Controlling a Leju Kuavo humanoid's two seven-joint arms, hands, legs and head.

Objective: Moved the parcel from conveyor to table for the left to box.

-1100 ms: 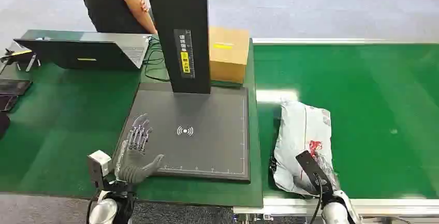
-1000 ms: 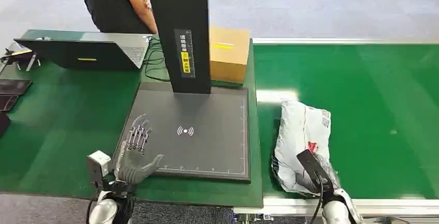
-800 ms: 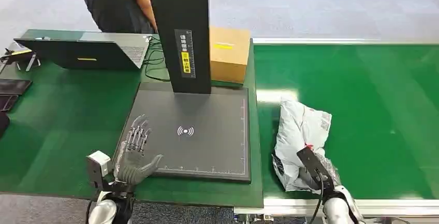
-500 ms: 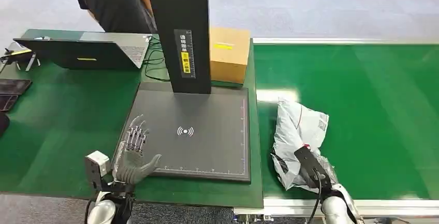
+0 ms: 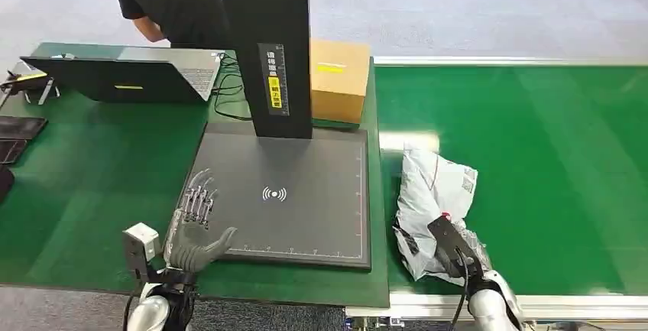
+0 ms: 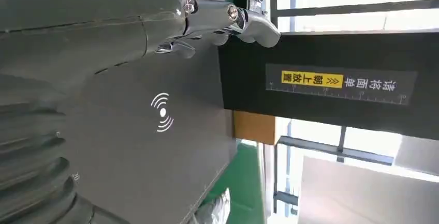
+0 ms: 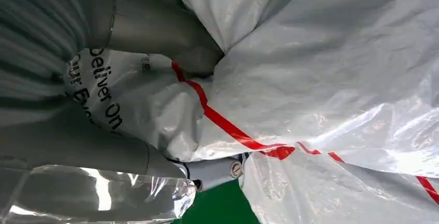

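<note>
- The parcel [image 5: 432, 193], a crumpled grey-white plastic mailer with a red stripe and black print, lies on the green conveyor [image 5: 550, 163], close to its near edge and just beside the table's right border; its near end is bunched up where the robot holds it
- The right hand [image 5: 457, 253] comes in from below and grasps the near end of the parcel; in the right wrist view the grey thumb [image 7: 155, 30] presses into the folds while other fingers [image 7: 217, 169] wrap under the plastic, so the film is pinched between them
- The left hand [image 5: 196, 228] is released, holding nothing; its fingers are stretched out and slightly spread, resting at the near left corner of the dark scanner pad [image 5: 298, 201], thumb pointing toward the pad's middle
- The scanner pad lies flat on the green table [image 5: 92, 170]; a white wireless mark [image 5: 274, 193] sits near its middle; a black upright column [image 5: 269, 48] with a yellow label rises from its far edge
- A brown cardboard box [image 5: 338, 79] stands on the table behind the column, touching or just beside it; I cannot tell which
- An open laptop [image 5: 130, 75] sits at the table's far left; a person [image 5: 172, 2] in dark clothing stands behind it
</note>
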